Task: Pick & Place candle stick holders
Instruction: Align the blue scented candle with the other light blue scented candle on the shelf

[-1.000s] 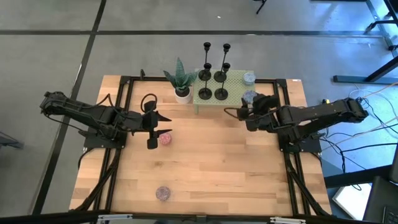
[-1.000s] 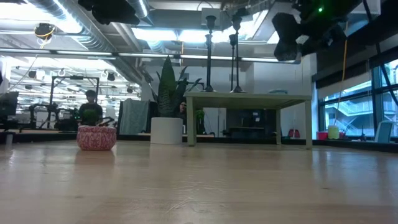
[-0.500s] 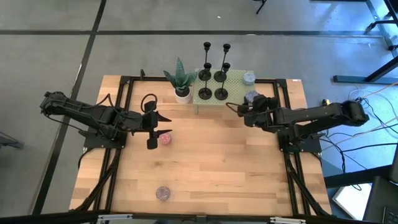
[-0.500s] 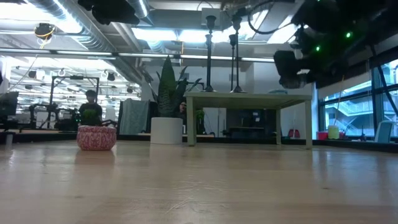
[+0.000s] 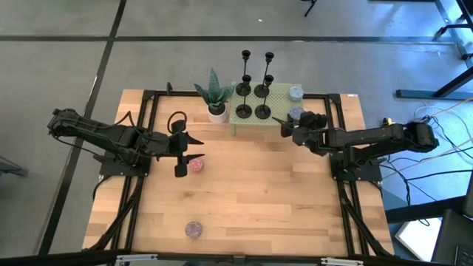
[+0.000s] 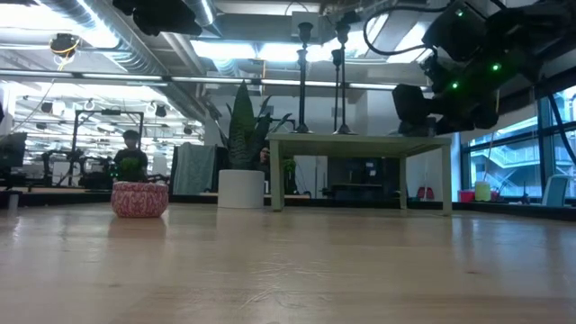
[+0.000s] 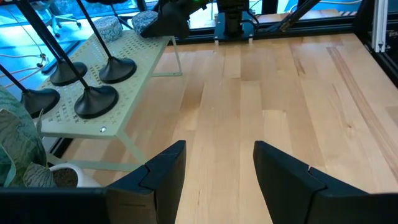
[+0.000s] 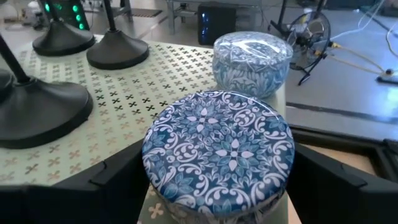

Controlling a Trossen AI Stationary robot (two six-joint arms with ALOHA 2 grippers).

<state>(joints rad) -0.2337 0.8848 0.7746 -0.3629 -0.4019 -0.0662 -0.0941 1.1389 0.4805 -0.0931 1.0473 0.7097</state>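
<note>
Four black candle stick holders (image 5: 253, 101) stand by their round bases on a small pale-green perforated table (image 5: 277, 100) at the far middle; they also show in the left wrist view (image 7: 96, 99). My right gripper (image 5: 287, 123) is open at that table's right end. Its fingers stand on either side of a blue patterned tin (image 8: 217, 149). My left gripper (image 5: 201, 148) is open and empty at the left, beside a pink bowl (image 5: 195, 165). My right gripper's fingers (image 8: 118, 177) stand level at the two sides of the blue tin's round wall (image 8: 186, 199), which rests on the green table. Whether they touch it, I cannot tell.
A second blue tin (image 8: 252, 53) sits on the green table behind the first. A spiky green plant in a white pot (image 5: 216, 111) stands left of the green table. A small patterned tin (image 5: 194, 230) lies near the front edge. Bare wood fills the table's middle.
My right gripper has moved down and toward the far edge and the green table, coming in around the blue tin.
</note>
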